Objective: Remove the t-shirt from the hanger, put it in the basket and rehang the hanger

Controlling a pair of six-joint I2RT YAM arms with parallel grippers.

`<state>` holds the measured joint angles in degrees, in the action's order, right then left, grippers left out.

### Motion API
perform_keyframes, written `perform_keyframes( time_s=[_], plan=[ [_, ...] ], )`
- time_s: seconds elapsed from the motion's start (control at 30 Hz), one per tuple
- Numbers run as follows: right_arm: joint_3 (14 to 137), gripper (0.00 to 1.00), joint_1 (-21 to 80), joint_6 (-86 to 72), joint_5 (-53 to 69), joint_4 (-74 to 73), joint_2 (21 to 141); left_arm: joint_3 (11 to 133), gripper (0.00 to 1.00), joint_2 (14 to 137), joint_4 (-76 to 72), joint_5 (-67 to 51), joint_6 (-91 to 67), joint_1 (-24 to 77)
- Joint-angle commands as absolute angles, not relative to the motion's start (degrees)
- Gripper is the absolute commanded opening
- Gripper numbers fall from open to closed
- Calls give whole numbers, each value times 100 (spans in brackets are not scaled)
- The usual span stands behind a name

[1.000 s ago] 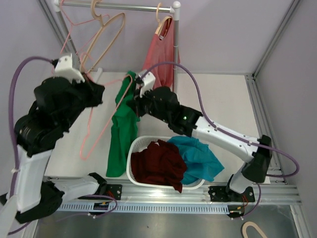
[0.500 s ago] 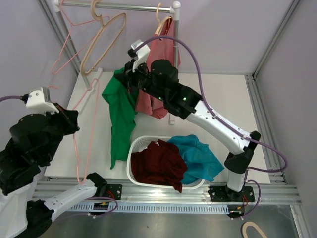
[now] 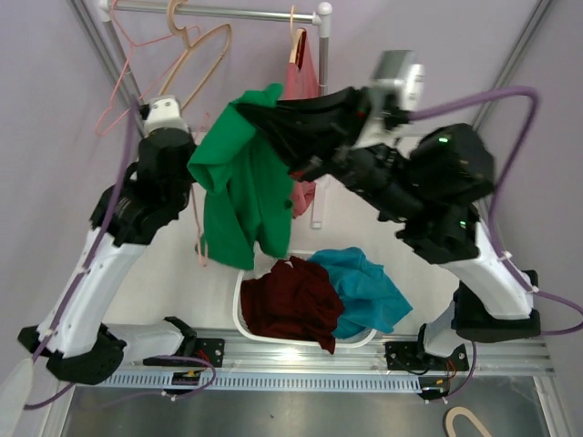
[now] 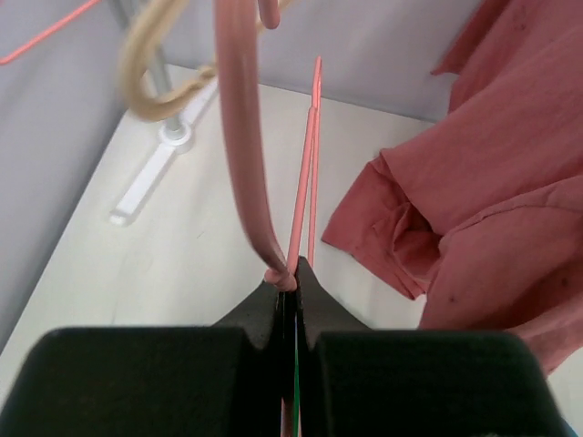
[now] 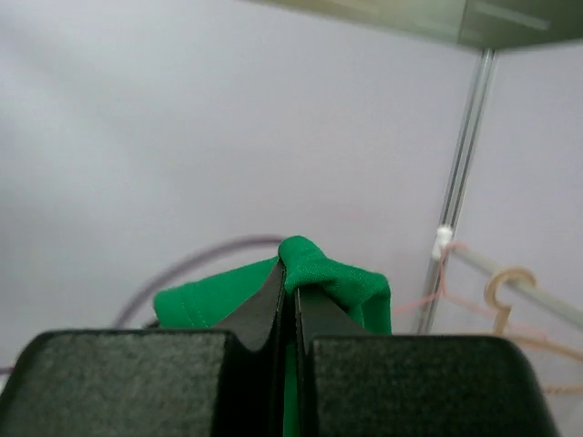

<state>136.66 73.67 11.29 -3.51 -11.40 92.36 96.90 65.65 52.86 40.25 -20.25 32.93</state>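
The green t-shirt [image 3: 241, 187] hangs in the air from my right gripper [image 3: 259, 106], which is shut on a fold of it high over the table. In the right wrist view the green fold [image 5: 332, 273] sticks out of the shut right gripper [image 5: 291, 275]. My left gripper [image 4: 290, 275] is shut on the thin pink hanger [image 4: 239, 137]. In the top view the left gripper [image 3: 186, 188] sits just left of the hanging shirt. Only a bit of the hanger [image 3: 198, 238] shows below the shirt's edge. The shirt looks free of the hanger.
A white basket [image 3: 240, 300] at the front holds a maroon garment [image 3: 291, 300] and a teal one [image 3: 364, 287]. The rack bar [image 3: 219, 12] at the back carries a beige hanger [image 3: 196, 64], a pink hanger [image 3: 118, 96] and a pink-red shirt [image 3: 301, 77], also in the left wrist view [image 4: 483, 200].
My right gripper has swung up, lifting the green t-shirt away from the hanger. My left arm has moved down and toward the rack with the pink hanger.
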Motion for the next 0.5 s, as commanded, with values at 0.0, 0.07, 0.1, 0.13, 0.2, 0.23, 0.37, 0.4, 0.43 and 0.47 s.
perform_keyframes(
  time_s=[0.0,0.07,0.1,0.13,0.2,0.23,0.37,0.4,0.43,0.47],
  plan=[
    [13931,0,7532,1828,-518,-378,8781,9625,1,6785,4220,3587,-1749,3252],
    [13931,0,7567,1907,-580,-526,8684,9615,1,6838,4009,3455,-1644,3252],
    [13826,0,7585,1916,-693,-606,8562,9659,1,6916,3842,3472,-1461,3252],
    [13703,0,7585,1899,-773,-641,8482,9694,1,6960,3771,3515,-1381,3252],
    [13283,0,7585,1776,-931,-747,8098,10061,1,7101,3718,3490,-1108,3156],
    [12610,0,7585,1723,-1132,-721,7921,10377,1,7276,3761,3463,-1055,3103],
    [10568,0,7576,1171,-1625,-273,6963,11521,1,7891,4113,2657,-915,2551],
    [10277,0,7567,1056,-1704,-246,6804,11679,1,7988,4131,2454,-853,2479],
    [10057,0,7559,959,-1740,-272,6568,12046,1,8181,4140,2243,-792,2409],
    [9794,0,7559,880,-1775,-325,6478,12145,1,8270,4122,2119,-704,2304]
  ],
)
